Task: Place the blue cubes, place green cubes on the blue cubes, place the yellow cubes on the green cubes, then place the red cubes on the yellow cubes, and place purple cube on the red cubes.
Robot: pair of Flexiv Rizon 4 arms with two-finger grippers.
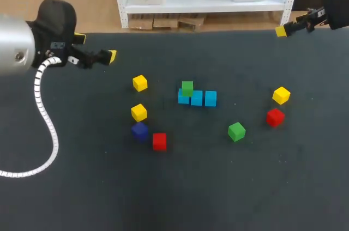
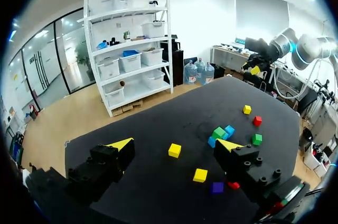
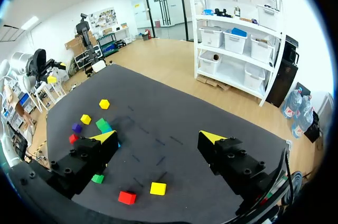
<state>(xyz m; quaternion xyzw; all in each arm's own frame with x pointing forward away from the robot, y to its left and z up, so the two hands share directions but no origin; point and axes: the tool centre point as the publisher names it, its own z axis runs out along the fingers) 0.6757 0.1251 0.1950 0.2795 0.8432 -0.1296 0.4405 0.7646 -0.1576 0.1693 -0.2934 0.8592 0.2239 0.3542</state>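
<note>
Blue cubes [image 1: 197, 98] sit in a row mid-table [image 1: 218, 187], with a green cube [image 1: 187, 87] on the leftmost one. Yellow cubes [image 1: 140, 83], red cubes [image 1: 159, 141], a purple cube [image 1: 139, 131] and a second green cube [image 1: 236, 131] lie scattered around. The left gripper [image 1: 96, 47] and right gripper [image 3: 158, 136] hover near the far edge, spread wide and empty.

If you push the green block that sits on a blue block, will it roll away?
Probably not: the green block has flat sides, so it should slide, not roll. Perched on one blue block, it could drop off the edge.
</note>
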